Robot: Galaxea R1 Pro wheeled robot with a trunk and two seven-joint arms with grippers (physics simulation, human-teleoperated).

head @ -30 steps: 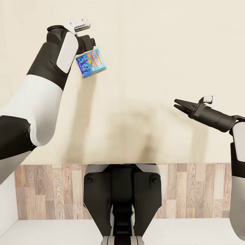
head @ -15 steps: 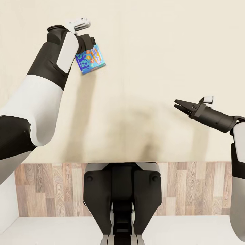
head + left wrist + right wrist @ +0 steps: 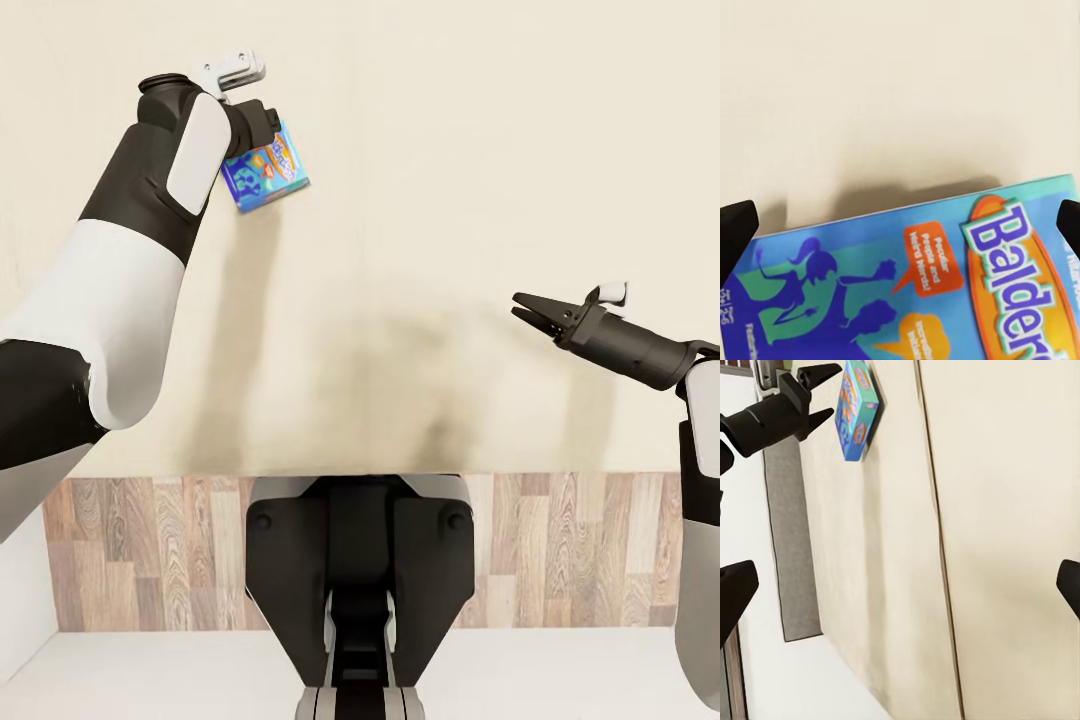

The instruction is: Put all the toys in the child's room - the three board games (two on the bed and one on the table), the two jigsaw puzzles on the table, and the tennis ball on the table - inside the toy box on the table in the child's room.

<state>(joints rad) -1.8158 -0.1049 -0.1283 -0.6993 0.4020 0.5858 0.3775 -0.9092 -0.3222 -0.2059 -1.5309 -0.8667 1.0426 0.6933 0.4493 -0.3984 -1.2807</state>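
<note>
The blue board game [image 3: 265, 175] says "Balder" in big purple letters with white outlines; the rest is cut off. It lies on the beige bed [image 3: 450, 150], right by my left gripper [image 3: 262, 128]. My fingers are not closed on it. My right gripper [image 3: 522, 306] hangs apart, fingers spread, holding nothing.

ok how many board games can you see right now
1. A single board game lies on the beige bed at the left gripper, whose jaws sit at its sides. The task names more, which may be outside these views.
</note>
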